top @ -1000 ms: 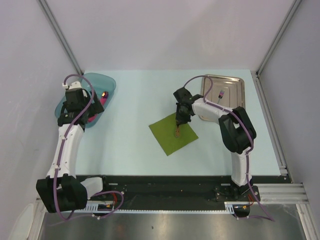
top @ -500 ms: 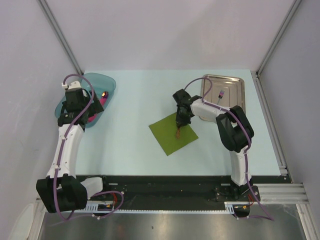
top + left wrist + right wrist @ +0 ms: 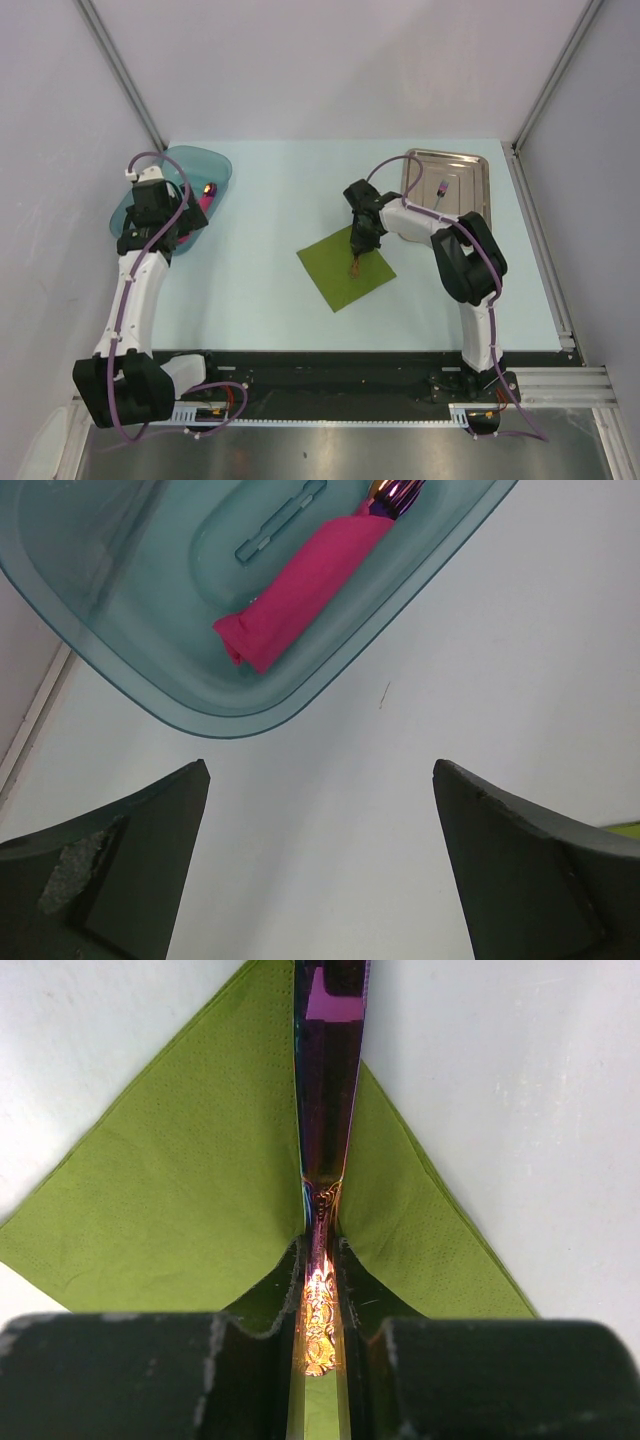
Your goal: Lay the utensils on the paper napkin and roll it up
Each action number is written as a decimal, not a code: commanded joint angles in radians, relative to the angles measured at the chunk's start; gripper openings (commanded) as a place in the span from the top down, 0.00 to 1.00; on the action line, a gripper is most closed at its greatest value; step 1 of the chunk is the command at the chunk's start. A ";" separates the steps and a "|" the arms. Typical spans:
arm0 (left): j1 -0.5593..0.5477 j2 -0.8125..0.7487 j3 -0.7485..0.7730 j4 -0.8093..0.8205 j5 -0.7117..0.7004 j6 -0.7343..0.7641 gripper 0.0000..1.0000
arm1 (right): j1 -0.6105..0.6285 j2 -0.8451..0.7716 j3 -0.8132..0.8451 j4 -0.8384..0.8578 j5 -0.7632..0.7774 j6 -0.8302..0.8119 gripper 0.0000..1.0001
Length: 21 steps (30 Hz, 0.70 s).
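- left fingers [image 3: 168,238]: spread wide and holding nothing. Only bare surface [image 3: 330,830] shows between them.
- tub [image 3: 130,630]: teal and translucent, just beyond the left fingertips and off to their left. Its rim touches neither tip.
- rolled pink napkin [image 3: 305,585]: lies inside the tub, with a shiny iridescent tip at its far end.
- right fingers [image 3: 360,245]: closed on the ornate orange handle of one utensil [image 3: 326,1080].
- utensil: runs straight ahead out of the right fingers. Its purple part passes over a napkin corner and beyond it. Whether it touches the paper cannot be told.
- napkin [image 3: 170,1190]: olive green, flat on the surface, beneath the right fingers and spreading to both sides of them.
- tray [image 3: 484,185]: steel, back along the right arm from its fingers, well apart from the napkin.
- second utensil [image 3: 441,186]: lies in the tray.
- change against earlier frames: the left fingers have stayed where they were. The right fingers keep their grip over the napkin, and the forearm has swung a little. Napkin, tray and tub are unmoved.
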 commanded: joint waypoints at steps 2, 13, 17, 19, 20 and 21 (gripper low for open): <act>-0.002 -0.038 -0.009 0.026 -0.003 -0.012 0.00 | 0.020 -0.050 -0.008 -0.003 0.017 0.023 1.00; -0.002 -0.035 -0.014 0.028 0.002 -0.018 0.00 | 0.028 -0.093 -0.010 -0.006 0.028 0.022 1.00; -0.002 -0.032 -0.014 0.030 0.005 -0.023 0.01 | 0.034 -0.085 -0.010 -0.005 0.029 0.025 1.00; -0.003 -0.034 -0.006 0.027 0.005 -0.022 0.00 | 0.031 -0.079 -0.013 -0.006 0.029 0.026 1.00; -0.002 -0.034 -0.004 0.026 0.003 -0.020 0.00 | 0.032 -0.075 -0.016 -0.006 0.029 0.029 1.00; -0.003 -0.035 -0.003 0.025 0.003 -0.017 0.00 | 0.032 -0.074 -0.018 -0.005 0.029 0.032 1.00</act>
